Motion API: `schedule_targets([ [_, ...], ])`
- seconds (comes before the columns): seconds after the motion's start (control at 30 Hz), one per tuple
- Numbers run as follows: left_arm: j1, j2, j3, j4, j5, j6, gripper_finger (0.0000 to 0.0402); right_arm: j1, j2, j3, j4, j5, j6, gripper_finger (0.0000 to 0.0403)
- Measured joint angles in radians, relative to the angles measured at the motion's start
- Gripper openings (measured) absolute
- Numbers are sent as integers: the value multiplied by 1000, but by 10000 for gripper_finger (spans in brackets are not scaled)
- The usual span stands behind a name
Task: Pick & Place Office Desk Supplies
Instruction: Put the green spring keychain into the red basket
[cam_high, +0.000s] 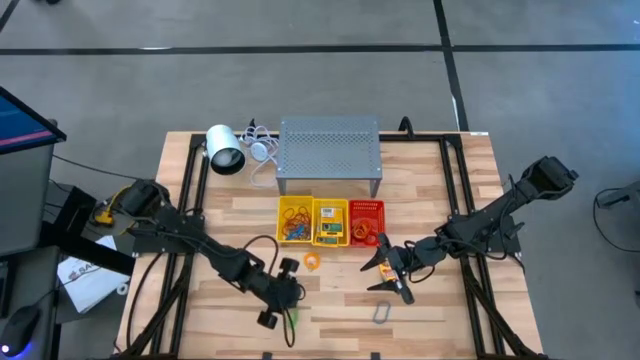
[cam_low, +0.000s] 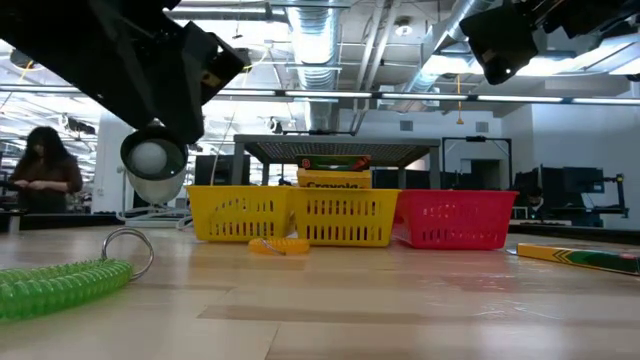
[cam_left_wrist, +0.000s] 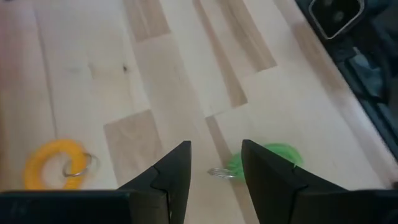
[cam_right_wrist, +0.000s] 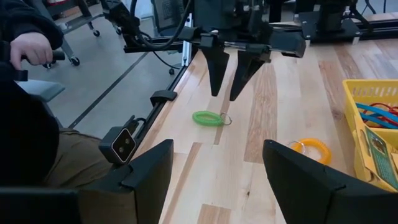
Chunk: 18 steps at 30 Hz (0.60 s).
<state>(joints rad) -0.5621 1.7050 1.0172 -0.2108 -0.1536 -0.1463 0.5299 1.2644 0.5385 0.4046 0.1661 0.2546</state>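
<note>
I've got the left gripper (cam_right_wrist: 227, 96) hanging narrow-jawed and empty right above the green coil ring (cam_right_wrist: 208, 117), with the right gripper (cam_high: 388, 272) parked wide open around 3 o'clock of it.

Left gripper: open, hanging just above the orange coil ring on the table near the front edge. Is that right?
Not quite. The left gripper is open above the green coil ring; the orange coil ring lies off to one side. The right wrist view shows it.

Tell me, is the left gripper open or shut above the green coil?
Open: the left gripper hangs above the green coil, a clear gap between its fingers, holding nothing.
</note>
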Motion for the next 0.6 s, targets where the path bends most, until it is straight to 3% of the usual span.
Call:
schedule_targets([
  [0.6, -39, 30, 0, 1, 29, 15, 136, 1, 0, 0, -6, 0, 0, 244],
])
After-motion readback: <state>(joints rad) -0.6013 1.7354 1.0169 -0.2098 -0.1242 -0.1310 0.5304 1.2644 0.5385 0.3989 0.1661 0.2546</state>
